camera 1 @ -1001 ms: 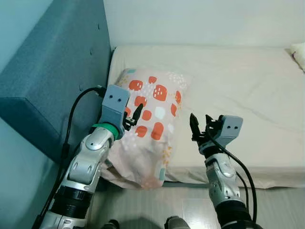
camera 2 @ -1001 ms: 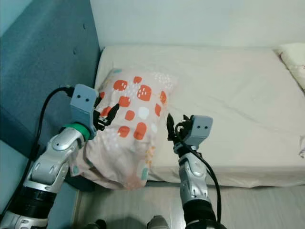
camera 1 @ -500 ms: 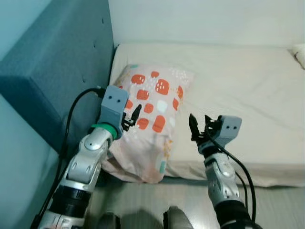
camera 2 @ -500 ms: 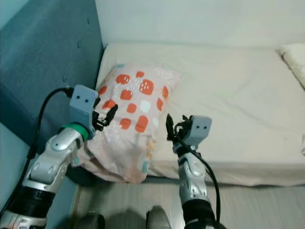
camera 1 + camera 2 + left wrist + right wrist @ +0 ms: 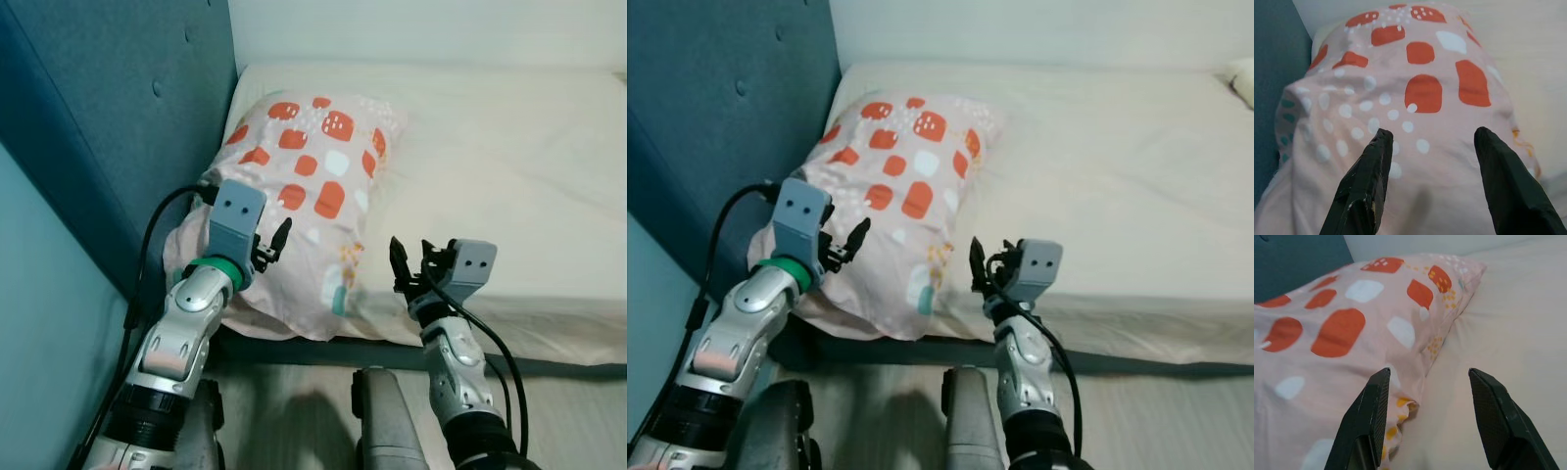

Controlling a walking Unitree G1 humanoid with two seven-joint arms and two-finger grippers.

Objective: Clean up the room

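A pink pillow [image 5: 312, 186] with orange, white and teal patches lies at the head of the bed, against the blue headboard [image 5: 118, 127]. Its lower edge hangs over the mattress [image 5: 509, 166] side. My left gripper [image 5: 274, 241] stands open just above the pillow's near left part, and its fingers [image 5: 1364, 181] frame the fabric without touching it. My right gripper [image 5: 409, 262] is open too, held over the mattress edge just right of the pillow's lower corner [image 5: 1400, 406].
The cream mattress stretches away to the right. A second pale pillow corner [image 5: 1242, 80] shows at the far right. Light floor [image 5: 568, 421] runs along the bed's near side. The headboard and a teal wall [image 5: 39, 323] close off the left.
The camera has come closer and dipped, so the bed sits higher in view and nearer. The pillow still lies in the same place on the mattress against the headboard. Both grippers stay open.
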